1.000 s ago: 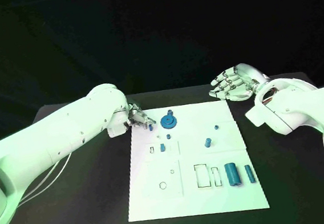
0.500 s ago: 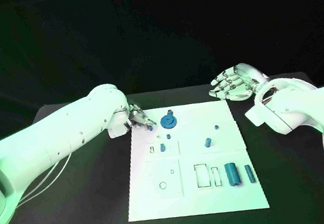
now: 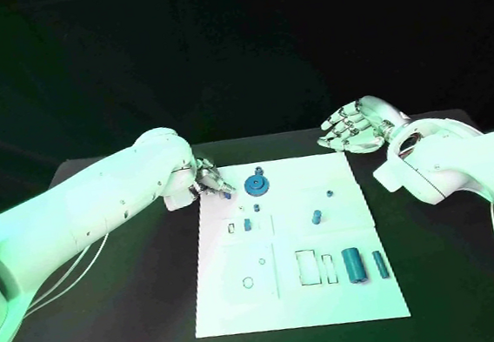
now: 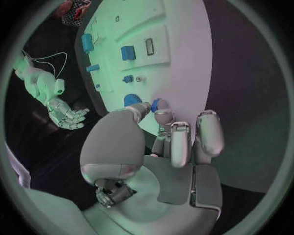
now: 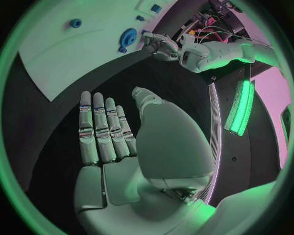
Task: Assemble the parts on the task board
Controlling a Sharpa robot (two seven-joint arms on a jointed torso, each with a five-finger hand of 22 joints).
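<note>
Fingertips of the left hand (image 3: 208,180) sit at the far left corner of the task board (image 3: 345,305), closed on a small blue part (image 4: 156,104). The left wrist view shows the thumb and one finger meeting on that piece right at the board's edge (whether it is lifted clear or touching the surface I cannot tell). Just beside the pinch stands the blue round disc (image 3: 258,188), already on the board; the grip so near it suggests the small piece belongs at or near this station, though that is a judgement.

Right hand (image 3: 356,129) hovers beyond the board's far right corner, off the white plate, over the dark tabletop (image 3: 120,332). Its fingers are straight and side by side, thumb apart, palm bare: holding nothing. Likely parked there to keep the working corner unobstructed.

Other parts on the board:
- 2 larger blue cylinders (image 3: 354,264) lying side by side in the near right area, next to outlined rectangular slots.
- 1 short blue piece (image 3: 317,217) toward the middle right.
- 1 small blue peg (image 3: 247,224) left of centre.

Assembly looks early; most pieces lie loose, not seated. A thin pinch on a small part risks slipping or tilting on insertion.
</note>
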